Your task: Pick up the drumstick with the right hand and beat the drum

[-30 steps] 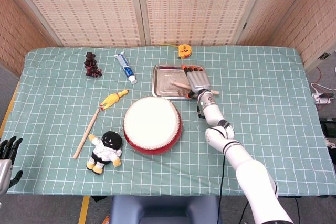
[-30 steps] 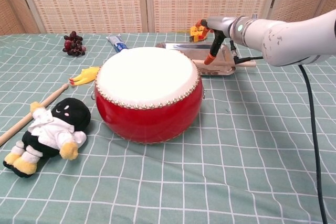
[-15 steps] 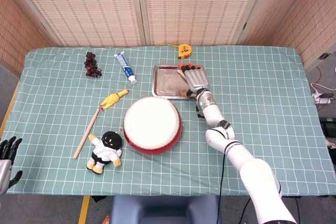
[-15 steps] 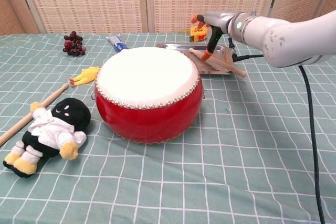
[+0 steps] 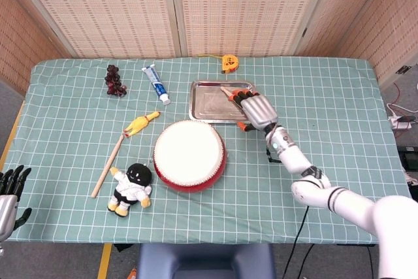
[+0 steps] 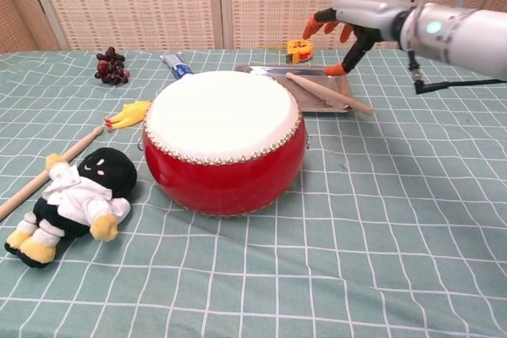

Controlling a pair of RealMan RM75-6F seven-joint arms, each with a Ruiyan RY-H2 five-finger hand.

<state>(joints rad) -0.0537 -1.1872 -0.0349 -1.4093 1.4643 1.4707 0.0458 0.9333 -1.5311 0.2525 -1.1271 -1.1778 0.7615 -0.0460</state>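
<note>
1. Under both hands, a green checked tablecloth (image 5: 339, 96) covers the table.
2. Left of the right hand and nearer the robot sits the red drum (image 6: 224, 140) with its white skin up; nothing rests on it.
3. Raised above the right end of the tray, the right hand (image 6: 348, 23) hangs with its orange-tipped fingers (image 6: 339, 69) spread and curved downward, grasping nothing. In the head view the right hand (image 5: 256, 109) overlaps the tray's right edge.
4. Directly below that hand lies the steel tray (image 5: 208, 101), flat on the cloth just behind the drum.
5. Well to the left of the right hand, in front of the drum's left side, a black-and-white plush doll (image 6: 75, 199) lies on its back.
6. Beside the doll, farther left still, a long wooden stick (image 5: 108, 164) lies at a slant.
7. Beneath the right hand's fingers the drumstick (image 6: 327, 93) lies slanted across the tray, its near end over the tray's right rim; the hand is not touching it.
8. Far off at the lower left corner of the head view, the left hand (image 5: 8, 191) hangs over the table's near left corner, dark fingers apart, empty.
9. Behind the drum to the left are a toothpaste tube (image 5: 156, 83), a yellow rubber chicken (image 5: 140, 124) and dark grapes (image 5: 115, 81).
10. Just behind the right hand sits a yellow tape measure (image 6: 299, 50).
</note>
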